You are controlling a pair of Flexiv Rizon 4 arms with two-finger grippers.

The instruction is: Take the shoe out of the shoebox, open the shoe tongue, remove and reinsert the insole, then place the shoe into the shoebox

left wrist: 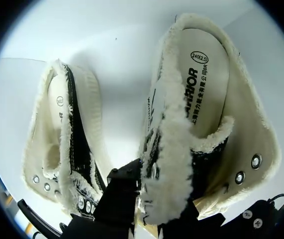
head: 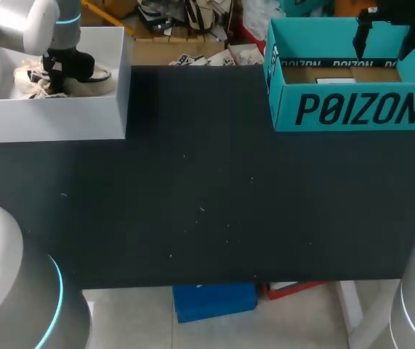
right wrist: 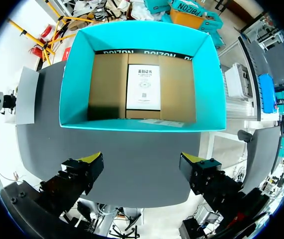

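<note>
Down in the white shoebox [head: 83,120], the left claw [left wrist: 151,216], its grip impossible to tell, has the fleece-lined shoe [left wrist: 206,124] right at its tip, likely for lifting out, while the right claw [right wrist: 142,169] hangs spread open above the teal box [right wrist: 142,45], seemingly waiting.

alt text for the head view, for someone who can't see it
The left gripper is down inside a white box at the far left of a black table, among the cream shoes in it. The right gripper hangs open above a teal shoebox at the table's far right.
</note>
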